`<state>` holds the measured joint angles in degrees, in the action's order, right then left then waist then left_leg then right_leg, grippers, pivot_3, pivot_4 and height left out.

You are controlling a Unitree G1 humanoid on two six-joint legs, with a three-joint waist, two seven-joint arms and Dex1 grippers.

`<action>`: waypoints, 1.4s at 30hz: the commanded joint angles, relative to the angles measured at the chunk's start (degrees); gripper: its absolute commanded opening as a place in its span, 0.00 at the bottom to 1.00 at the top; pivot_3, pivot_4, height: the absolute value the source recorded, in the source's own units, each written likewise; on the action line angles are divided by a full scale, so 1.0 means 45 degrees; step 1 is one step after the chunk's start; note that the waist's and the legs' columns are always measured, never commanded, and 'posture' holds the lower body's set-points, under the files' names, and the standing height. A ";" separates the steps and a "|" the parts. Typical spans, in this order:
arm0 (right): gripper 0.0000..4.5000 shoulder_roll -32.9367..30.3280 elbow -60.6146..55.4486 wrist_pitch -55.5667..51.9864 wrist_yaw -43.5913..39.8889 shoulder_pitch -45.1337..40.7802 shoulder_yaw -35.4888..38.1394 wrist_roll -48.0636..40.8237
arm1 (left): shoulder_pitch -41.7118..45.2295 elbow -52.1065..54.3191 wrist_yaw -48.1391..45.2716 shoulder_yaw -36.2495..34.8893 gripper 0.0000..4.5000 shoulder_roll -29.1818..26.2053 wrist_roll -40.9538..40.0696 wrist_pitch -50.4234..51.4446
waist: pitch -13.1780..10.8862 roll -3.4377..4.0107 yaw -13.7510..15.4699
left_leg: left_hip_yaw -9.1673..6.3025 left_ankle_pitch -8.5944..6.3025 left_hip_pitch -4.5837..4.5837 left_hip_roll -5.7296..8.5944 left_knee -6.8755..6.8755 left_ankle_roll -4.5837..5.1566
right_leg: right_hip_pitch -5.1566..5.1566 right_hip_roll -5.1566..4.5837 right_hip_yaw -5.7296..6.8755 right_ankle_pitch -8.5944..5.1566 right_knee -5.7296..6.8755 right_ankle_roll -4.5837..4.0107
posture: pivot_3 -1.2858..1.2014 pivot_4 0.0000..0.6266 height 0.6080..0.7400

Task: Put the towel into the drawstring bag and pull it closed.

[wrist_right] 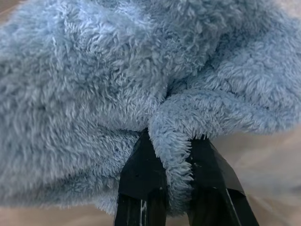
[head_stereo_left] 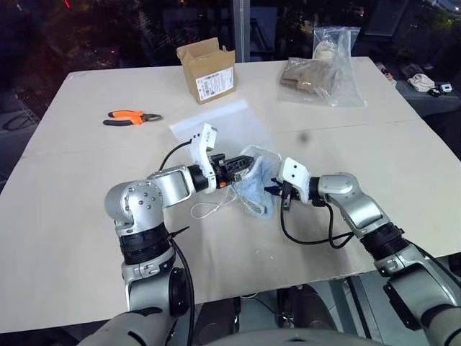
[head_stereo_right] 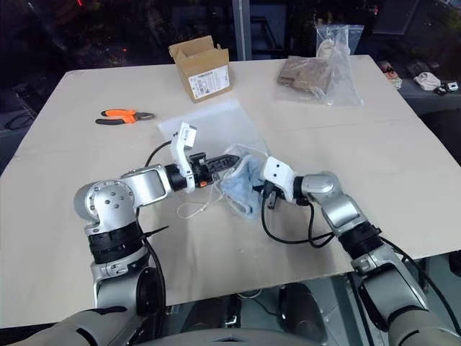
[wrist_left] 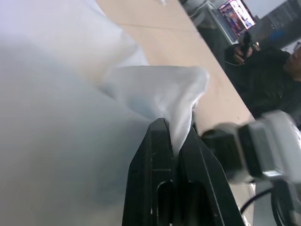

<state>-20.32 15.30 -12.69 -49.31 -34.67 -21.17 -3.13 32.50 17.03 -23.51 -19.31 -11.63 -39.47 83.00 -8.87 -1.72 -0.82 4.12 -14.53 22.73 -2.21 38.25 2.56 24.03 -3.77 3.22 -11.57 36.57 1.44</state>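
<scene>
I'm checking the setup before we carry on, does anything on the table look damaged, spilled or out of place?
Nothing looks spilled or damaged. The small brown cardboard box stands with its flaps open, orange-handled pliers lie loose beside it, and a thin white cord trails on the table under the fluffy blue-grey towel.

The one thing bearing print is a white label (head_stereo_left: 215,84) stuck on the side of the small open cardboard box (head_stereo_left: 207,68), which stands on the table (head_stereo_left: 72,216) well beyond the left gripper (head_stereo_left: 248,163) (far side, near the orange-handled pliers (head_stereo_left: 132,117)). It carries dark lines and what looks like a barcode, but no word or number can be read.
</scene>
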 commanded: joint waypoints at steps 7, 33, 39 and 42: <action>0.01 0.1864 -0.0778 -0.5645 0.1327 0.0020 0.5079 -0.5225 | -0.1740 0.1237 -0.0437 0.1284 0.00 -0.2530 -0.0228 -0.0105 | -0.0018 0.0027 0.0060 | -0.0029 0.0006 0.0020 -0.0009 -0.0008 -0.0011 | 0.0013 -0.0019 -0.0007 0.0006 0.0019 -0.0018 | 0.52 0.24 1.00; 0.58 0.0587 -0.6627 -0.7047 0.1814 0.2845 0.3763 -0.5519 | 0.0186 -0.0503 0.0456 0.0733 0.00 -0.0795 -0.0618 0.0350 | -0.0031 0.0040 0.0004 | -0.0016 -0.0005 0.0056 0.0010 -0.0041 0.0008 | 0.0030 -0.0002 0.0020 -0.0026 -0.0048 0.0044 | 0.52 0.24 1.00; 0.58 0.0777 -0.4596 -0.3803 0.1860 0.2029 0.0702 -0.2419 | 0.0213 -0.0448 0.0405 0.0769 0.00 -0.1003 -0.0772 0.0496 | -0.0031 0.0040 -0.0018 | -0.0013 -0.0005 0.0048 0.0005 -0.0044 0.0008 | 0.0032 0.0010 0.0014 -0.0030 -0.0049 0.0050 | 0.52 0.24 1.00; 0.53 0.1474 -0.2443 -0.2158 0.2181 0.1259 0.0140 -0.1411 | 0.0146 -0.0344 0.0384 0.0875 0.00 -0.1161 -0.0857 0.0579 | -0.0034 0.0036 -0.0007 | -0.0010 -0.0004 0.0045 0.0007 -0.0043 0.0008 | 0.0031 0.0011 0.0012 -0.0032 -0.0050 0.0051 | 0.52 0.24 1.00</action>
<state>-14.39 1.63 -26.72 -40.44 -27.65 -19.97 -11.73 32.64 13.99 -21.07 -15.38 -16.31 -42.00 85.01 -9.03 -1.55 -0.85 4.07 -14.55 22.93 -2.18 38.05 2.60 24.17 -3.72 3.27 -11.71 36.36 1.67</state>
